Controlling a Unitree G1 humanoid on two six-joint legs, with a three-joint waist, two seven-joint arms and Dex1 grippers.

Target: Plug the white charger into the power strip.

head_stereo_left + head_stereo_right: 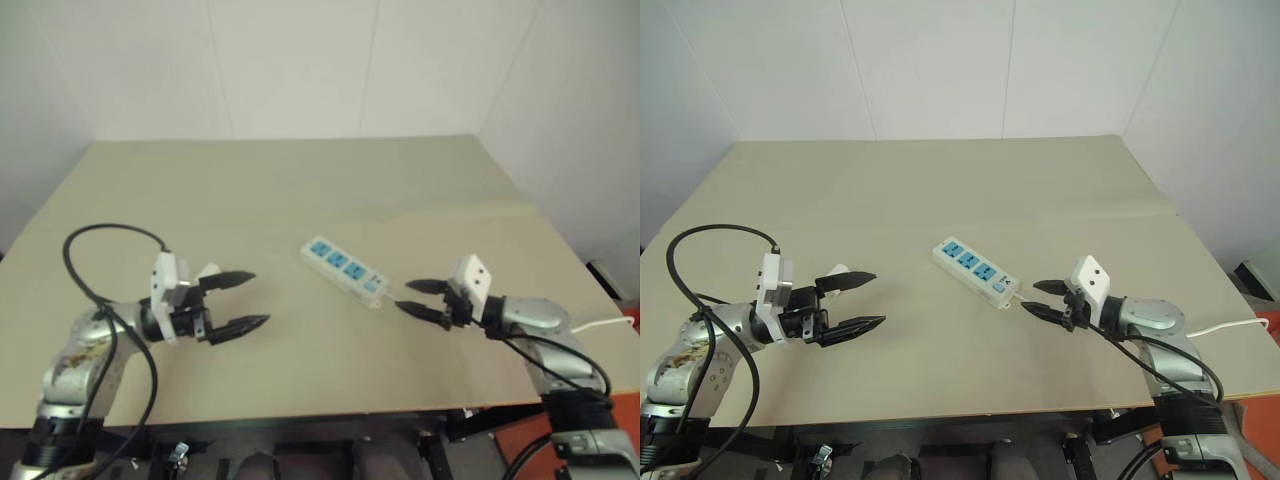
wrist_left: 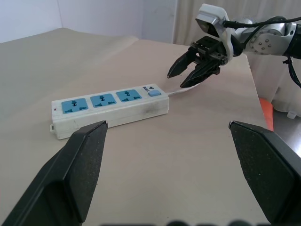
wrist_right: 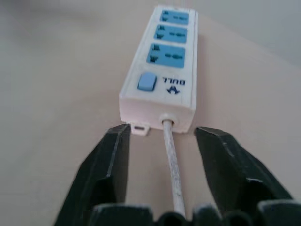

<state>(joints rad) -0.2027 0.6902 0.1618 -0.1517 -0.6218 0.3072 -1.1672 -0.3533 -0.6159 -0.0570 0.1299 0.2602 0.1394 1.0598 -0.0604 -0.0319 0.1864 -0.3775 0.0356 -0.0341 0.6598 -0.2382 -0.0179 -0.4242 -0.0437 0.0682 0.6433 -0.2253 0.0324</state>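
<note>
Both grippers' jaws stand spread and empty: the left gripper (image 1: pixel 238 300) hovers level over the table (image 1: pixel 300 180), well apart from the power strip (image 1: pixel 345 268); the right gripper (image 1: pixel 419 298) points at the strip's switch end, its fingers either side of the thin white cord (image 3: pixel 171 165) (not touching it). Closing now would likely pinch that cord and drag the strip askew. The white charger can be partly made out behind the left gripper.

Soft, even indoor light falls on the beige worktop (image 1: pixel 300 190), with faint shadows and no glare. In the right wrist view the gripper's fingers are blurred.
</note>
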